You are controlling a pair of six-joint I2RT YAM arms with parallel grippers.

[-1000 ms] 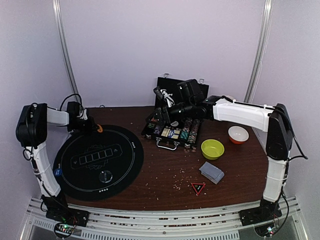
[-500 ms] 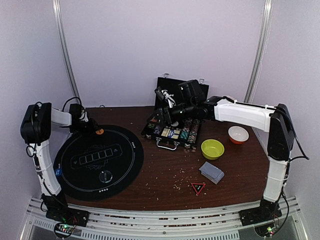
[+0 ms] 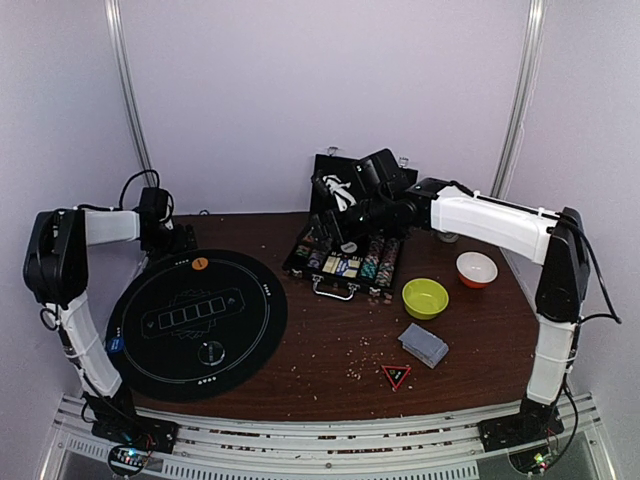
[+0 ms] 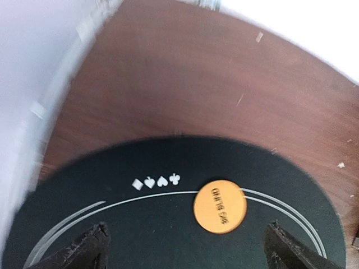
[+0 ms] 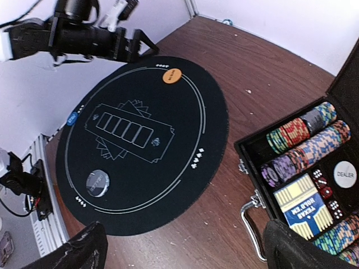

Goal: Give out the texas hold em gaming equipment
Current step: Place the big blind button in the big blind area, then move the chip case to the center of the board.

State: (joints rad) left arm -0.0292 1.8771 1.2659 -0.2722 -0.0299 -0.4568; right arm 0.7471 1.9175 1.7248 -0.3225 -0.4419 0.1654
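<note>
An orange button disc (image 4: 220,206) lies flat on the far rim of the round black poker mat (image 3: 197,322), free of any grip. Just behind it my left gripper (image 4: 188,246) stands open and empty. A clear dealer disc (image 3: 211,351) rests on the mat's near side, and a blue disc (image 3: 116,345) on its left edge. The open black chip case (image 3: 345,262) holds rows of chips, a white dealer button (image 5: 344,172) and a boxed deck (image 5: 305,204). My right gripper (image 5: 185,246) hovers open and empty above the case's left end. A grey-blue deck of cards (image 3: 424,344) lies at the right.
A yellow-green bowl (image 3: 425,297) and an orange-and-white bowl (image 3: 476,268) sit right of the case. A red triangular piece (image 3: 396,375) lies near the front. Crumbs speckle the brown table. The case's raised lid stands against the back wall.
My left gripper opened, left the orange disc on the mat and drew back toward the far left. The right gripper opened wider and rose a little above the case.
</note>
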